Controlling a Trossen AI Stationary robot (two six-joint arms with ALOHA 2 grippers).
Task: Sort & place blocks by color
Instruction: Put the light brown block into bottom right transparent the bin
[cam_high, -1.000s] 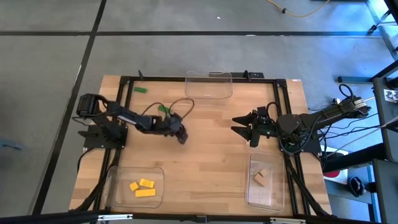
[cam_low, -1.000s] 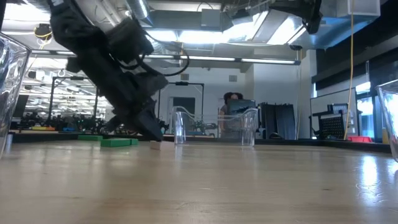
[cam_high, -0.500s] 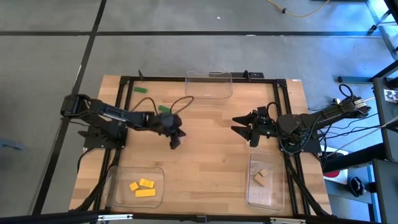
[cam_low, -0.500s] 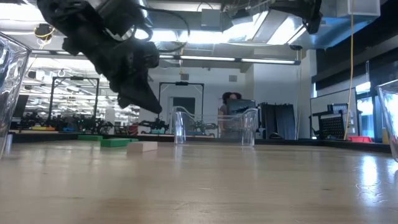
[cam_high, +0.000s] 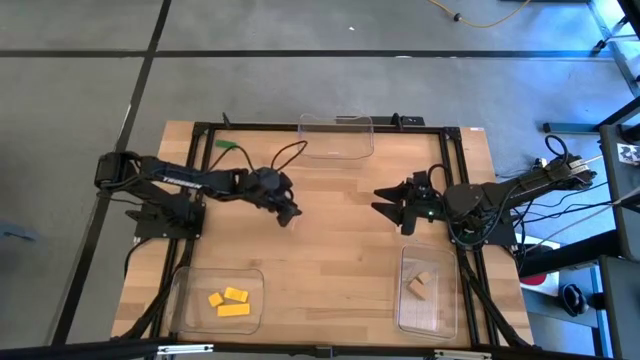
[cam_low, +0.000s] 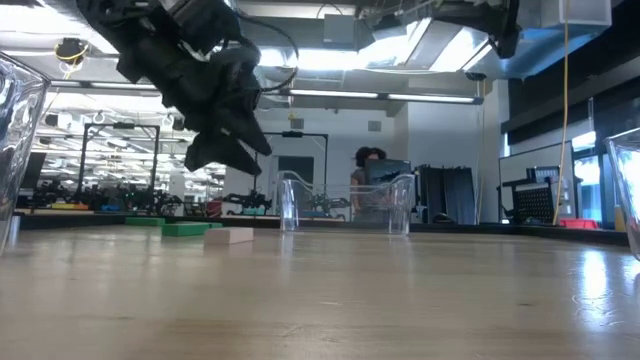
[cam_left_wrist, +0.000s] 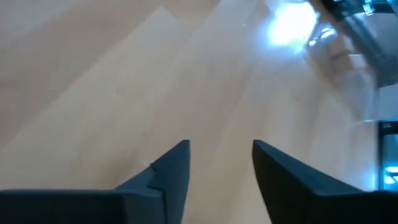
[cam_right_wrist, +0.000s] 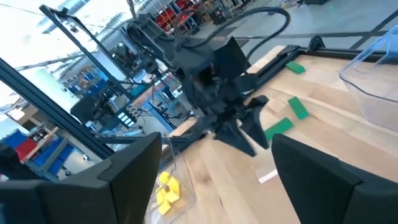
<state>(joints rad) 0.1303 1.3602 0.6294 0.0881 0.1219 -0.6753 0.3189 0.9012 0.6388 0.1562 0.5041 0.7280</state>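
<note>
The left gripper (cam_high: 288, 213) hangs above the worktop (cam_high: 340, 250) left of centre, fingers (cam_left_wrist: 168, 171) spread and empty. A tan block (cam_low: 228, 236) lies on the wood beneath it, green blocks (cam_right_wrist: 285, 118) just beyond. Yellow blocks (cam_high: 229, 301) sit lower left. The right gripper (cam_high: 385, 199) waits right of centre, fingers parted.

Wooden table (cam_high: 330, 250): trays (cam_high: 335, 135), loose blocks (cam_right_wrist: 291, 112)

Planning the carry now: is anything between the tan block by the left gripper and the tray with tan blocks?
Nothing visible does. The tan block lies on the table below the open left gripper, and the wood on to the tan tray is bare. The right gripper hangs near that line.
</note>
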